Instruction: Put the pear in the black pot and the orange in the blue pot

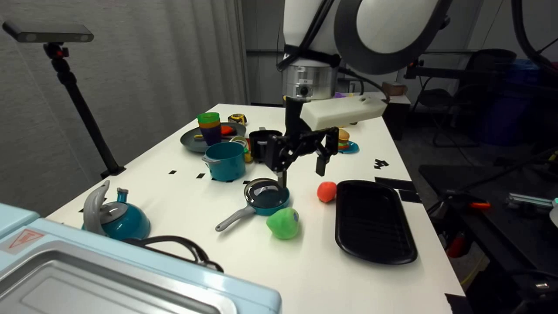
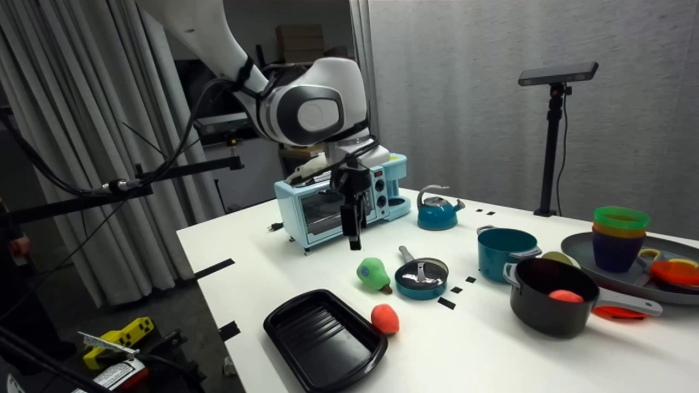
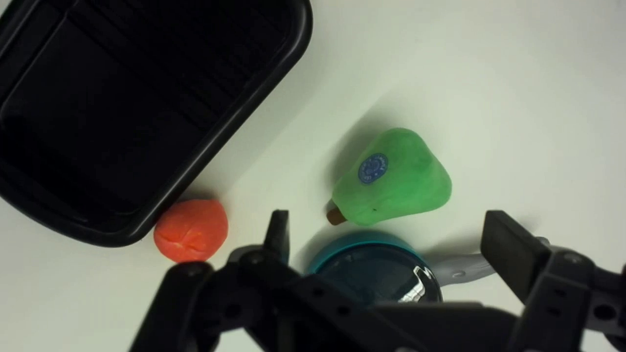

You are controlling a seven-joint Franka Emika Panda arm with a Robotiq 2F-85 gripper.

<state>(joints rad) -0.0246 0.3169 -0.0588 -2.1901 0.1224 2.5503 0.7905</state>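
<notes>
Bright green, the pear lies on its side on a white desk, its brown stem end close to a small teal pan with a shiny lid and a grey handle. Above the desk, near the pear, hangs the pincer of a white robot arm; its two black fingers stand wide apart and are clear of the fruit. The orange, a round red-orange toy, rests on the desk right at the edge of a black baking tray, so close that it is hard to say whether they touch. Well apart from both fruits, the black pot stands upright; in an exterior view a red-orange thing shows inside it. Near it stands the blue pot, also upright, teal with grey handles. Beside these, a wide grey dish carries a stack of coloured cups. A teal kettle and a pale blue toaster oven stand on the desk too.
</notes>
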